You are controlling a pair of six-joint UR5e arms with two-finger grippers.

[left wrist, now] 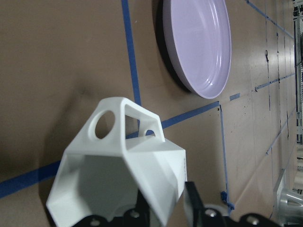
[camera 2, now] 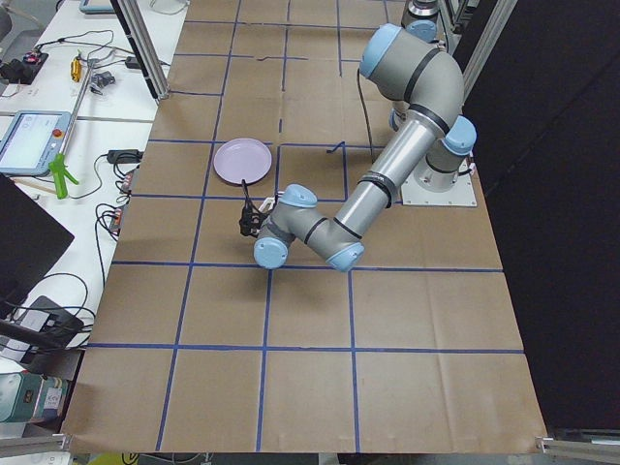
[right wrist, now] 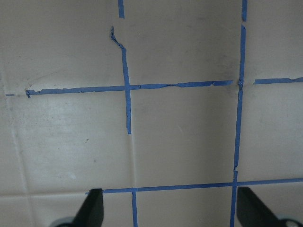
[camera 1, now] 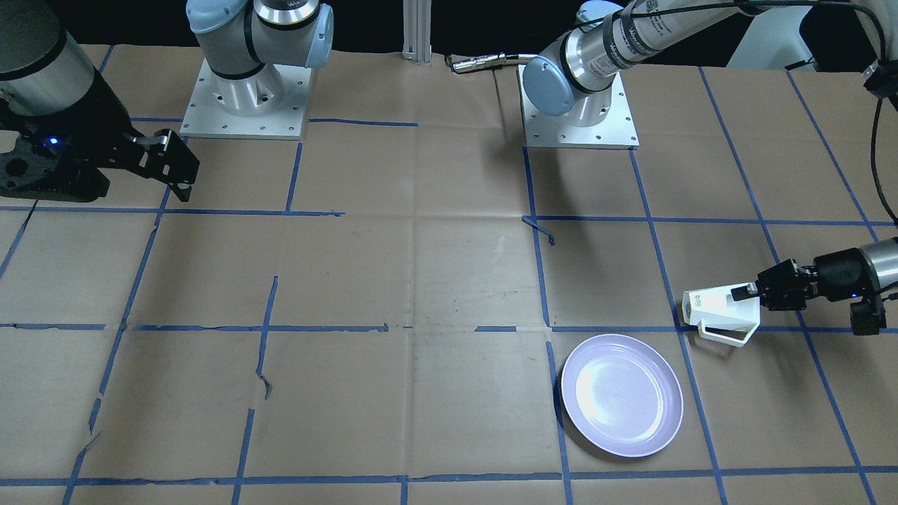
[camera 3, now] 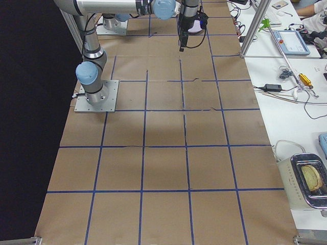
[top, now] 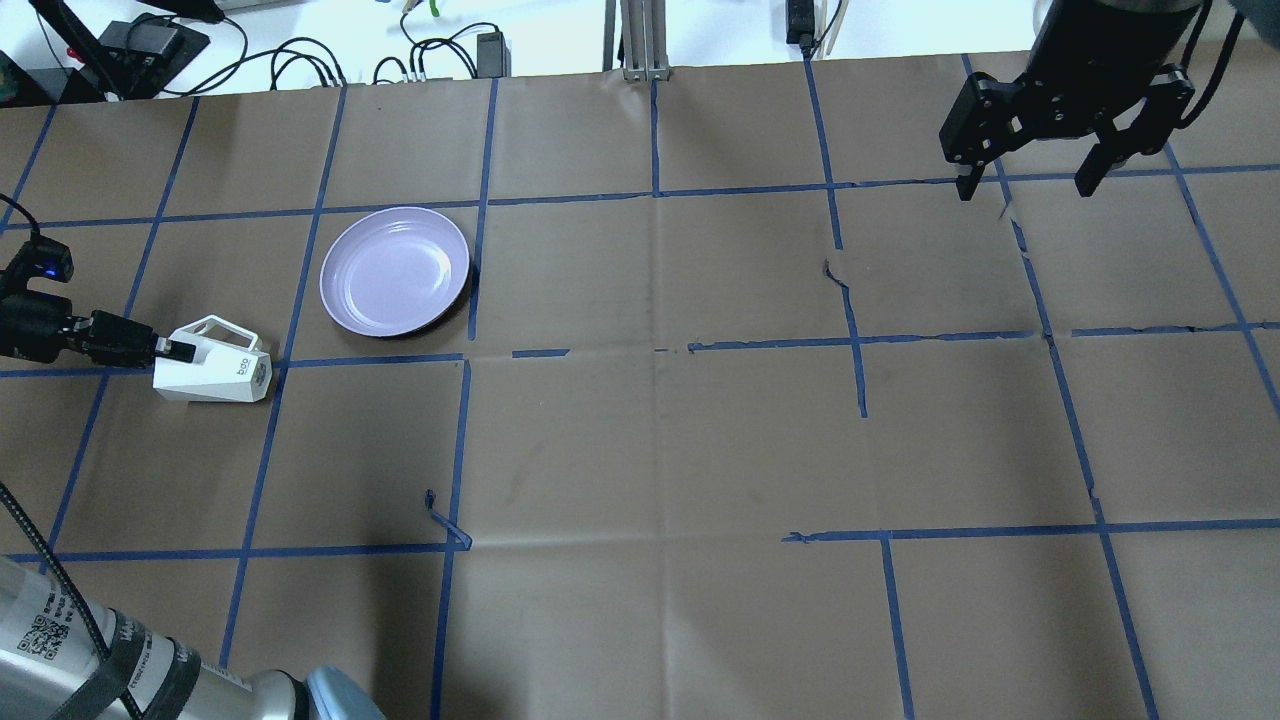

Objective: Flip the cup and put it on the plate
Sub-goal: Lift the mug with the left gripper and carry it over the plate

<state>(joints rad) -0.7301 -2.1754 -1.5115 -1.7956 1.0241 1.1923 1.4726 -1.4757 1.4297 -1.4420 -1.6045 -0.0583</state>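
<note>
- Small white faceted cup (left wrist: 118,175), hexagonal at the rim, lies on its side between the still-closing fingers of the black two-finger left gripper (left wrist: 165,210). Its open mouth is turned toward the wrist camera.
- The left gripper's jaws are still closing, part open around the cup's rim wall. One finger sits inside the mouth, the other outside.
- The cup's hollow shows only plain matte white walls. Its angular open handle, pierced by one round hole, points toward the plate.
- Round glossy pale lavender plate (top: 395,270) with a raised rim sits flat on the table near the cup but apart from it, farther from the robot. Its face carries only reflected light.
- Both things are on the robot's left side of the table (top: 650,450), which is covered in creased brown paper and gridded with blue tape (top: 860,370).
- Count: one cup, one plate, two grippers, two grey arms with pale blue joint caps.
- The black right gripper (top: 1028,182) hovers over the far right of the table, jaws spread wide with nothing between them, well apart from cup and plate.
- The left arm (camera 2: 387,174) reaches out from its base plate, its wrist low and level beside the cup.
</note>
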